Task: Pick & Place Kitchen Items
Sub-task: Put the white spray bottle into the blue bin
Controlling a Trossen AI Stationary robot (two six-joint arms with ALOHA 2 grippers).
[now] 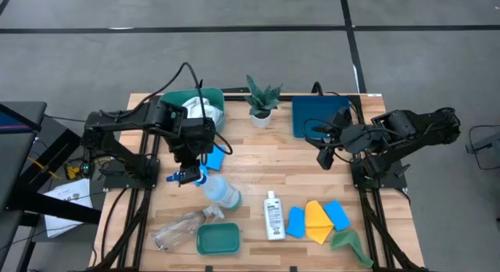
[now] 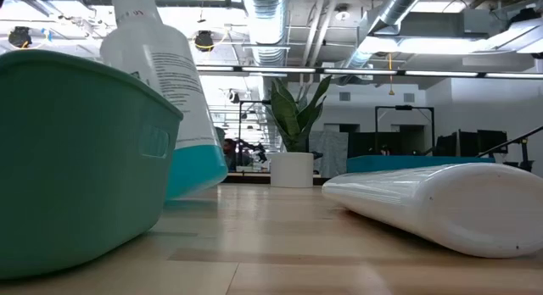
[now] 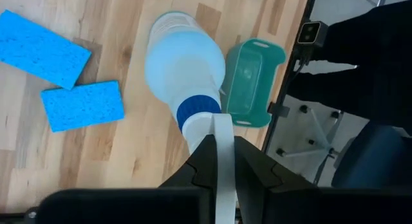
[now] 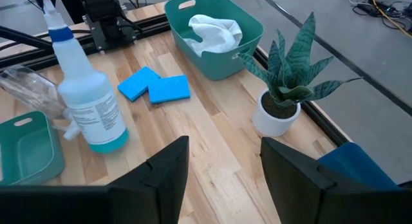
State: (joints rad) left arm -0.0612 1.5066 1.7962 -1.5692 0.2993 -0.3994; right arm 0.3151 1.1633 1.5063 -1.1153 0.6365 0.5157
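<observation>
Left gripper (image 1: 186, 177) is pinched tight on the top of the white spray bottle with blue trigger (image 1: 219, 191); the bottle hangs tilted over the wooden table (image 1: 258, 155), just beside the small green tub (image 1: 218, 239) at the front edge; the clear spray bottle (image 1: 178, 230) lies on its side next to that tub; two blue sponges (image 3: 64, 76) lie near the left arm; a white cloth (image 4: 212, 28) sits inside the big green tub (image 4: 222, 56) at the back, beside the potted plant (image 1: 260, 102); right gripper (image 1: 325, 152) hangs over the table near the dark blue tray (image 1: 308, 119) with its fingers apart and nothing between them; the small white bottle (image 1: 273, 216) lies near the front, close to the yellow cloth (image 1: 318, 220).
</observation>
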